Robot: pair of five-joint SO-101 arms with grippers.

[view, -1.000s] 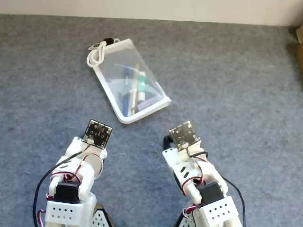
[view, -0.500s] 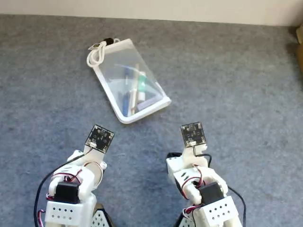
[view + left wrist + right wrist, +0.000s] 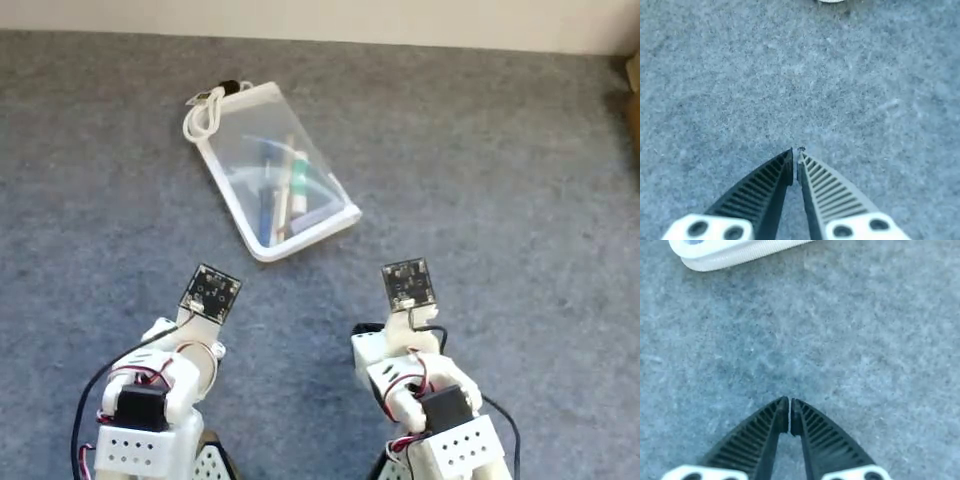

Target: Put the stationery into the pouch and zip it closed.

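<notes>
A clear pouch (image 3: 275, 185) with white trim lies flat on the grey carpet, near the middle of the high view. Several pens and other stationery (image 3: 283, 188) lie inside it. A white cord loop (image 3: 203, 115) hangs off its far corner. Both arms sit at the near edge, well short of the pouch. My left gripper (image 3: 795, 156) is shut with nothing in it, hovering over bare carpet. My right gripper (image 3: 789, 406) is shut and empty too. The pouch's near edge (image 3: 735, 252) lies ahead of the right gripper, and a sliver of it (image 3: 832, 1) ahead of the left.
Grey carpet (image 3: 500, 180) covers the whole work surface, with open room on every side of the pouch. A pale wall strip (image 3: 320, 20) runs along the far edge. A brown object (image 3: 633, 95) pokes in at the far right.
Both arms have drawn back toward the near edge and tipped their grippers down, the right one more; since half a second ago nothing has moved. The pouch has stayed put.
</notes>
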